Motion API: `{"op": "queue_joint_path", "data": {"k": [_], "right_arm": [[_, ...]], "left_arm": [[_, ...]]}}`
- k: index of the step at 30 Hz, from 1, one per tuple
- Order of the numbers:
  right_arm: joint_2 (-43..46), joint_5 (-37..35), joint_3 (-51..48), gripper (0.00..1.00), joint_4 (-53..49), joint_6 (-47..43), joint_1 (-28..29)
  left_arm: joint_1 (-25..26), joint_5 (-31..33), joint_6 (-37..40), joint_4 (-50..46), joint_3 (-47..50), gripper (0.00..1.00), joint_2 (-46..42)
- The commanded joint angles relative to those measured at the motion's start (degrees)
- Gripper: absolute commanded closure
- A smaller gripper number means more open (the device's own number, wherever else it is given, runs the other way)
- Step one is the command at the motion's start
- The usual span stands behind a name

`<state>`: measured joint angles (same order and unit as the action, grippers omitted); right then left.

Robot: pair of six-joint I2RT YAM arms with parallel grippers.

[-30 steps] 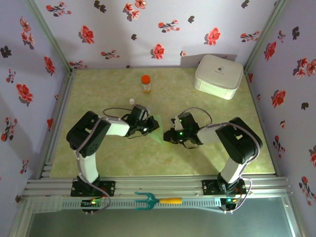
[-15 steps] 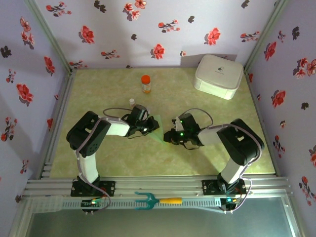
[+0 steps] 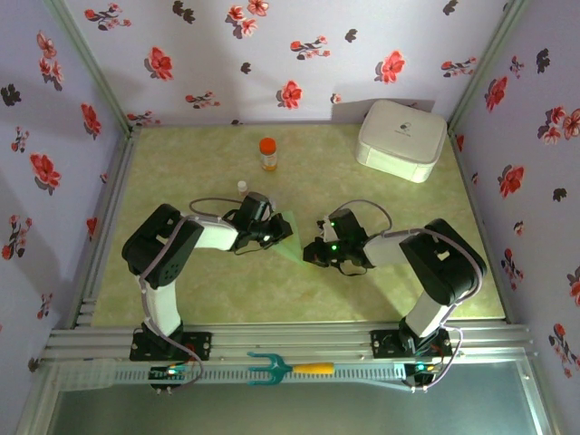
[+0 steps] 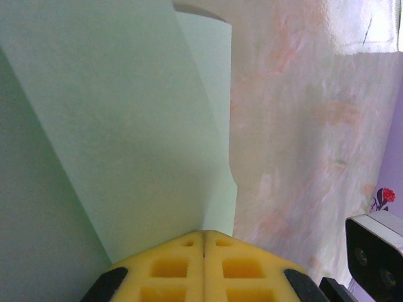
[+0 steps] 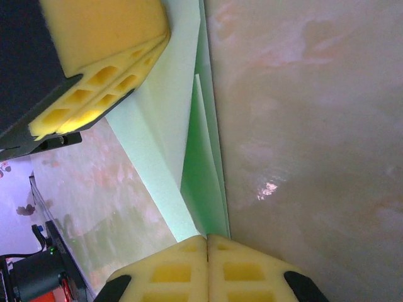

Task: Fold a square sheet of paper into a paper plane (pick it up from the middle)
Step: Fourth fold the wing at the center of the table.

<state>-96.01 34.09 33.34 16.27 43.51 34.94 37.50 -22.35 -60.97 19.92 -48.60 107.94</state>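
Note:
The square sheet of paper (image 3: 290, 241) is pale mint green and folded into a pointed, layered wedge at the table's middle, between both grippers. My left gripper (image 3: 278, 232) is shut on its left edge. In the left wrist view the yellow pads (image 4: 170, 264) meet flat, and the paper (image 4: 126, 126) runs out of the left gripper (image 4: 203, 234). My right gripper (image 3: 311, 251) is shut on the wedge's near right tip. In the right wrist view the right gripper (image 5: 207, 239) pinches the stacked layers (image 5: 204, 176), with the left gripper's pads (image 5: 94, 63) at the top left. No finished paper plane is in view.
A white rounded box (image 3: 401, 139) stands at the back right corner. An orange-capped bottle (image 3: 267, 153) and a small white cap (image 3: 242, 187) sit behind the left arm. A teal fork tool with a yellow handle (image 3: 281, 368) lies on the front rail. Flowered walls enclose the table.
The right wrist has shifted slightly at the paper's tip. The left arm and the paper have not visibly moved.

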Motion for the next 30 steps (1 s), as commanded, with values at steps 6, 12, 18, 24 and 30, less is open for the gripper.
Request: {"op": "queue_joint_path", "data": {"k": [6, 12, 18, 24, 30], "right_arm": [[0.76, -1.67, -2.14, 0.91, -10.35, 0.19, 0.48], [2.27, -3.06, -2.32, 0.84, -12.27, -0.24, 0.48], [2.6, -3.8, -1.94, 0.83, -14.28, -1.05, 0.48], [1.48, -2.44, -2.65, 0.92, -13.11, -0.13, 0.48], [2.12, -2.6, -2.84, 0.9, -13.48, 0.09, 0.46]], "left_arm": [[-0.67, 0.2, 0.41, -0.61, 1.31, 0.93, 0.71], [-0.67, 0.24, 0.41, -0.5, 1.31, 0.93, 0.87], [-0.67, 0.24, 0.39, -0.59, 1.22, 0.93, 0.85], [-0.67, 0.23, 0.41, -0.59, 1.31, 0.93, 0.8], [-0.67, 0.23, 0.41, -0.59, 1.4, 0.93, 0.75]]}}
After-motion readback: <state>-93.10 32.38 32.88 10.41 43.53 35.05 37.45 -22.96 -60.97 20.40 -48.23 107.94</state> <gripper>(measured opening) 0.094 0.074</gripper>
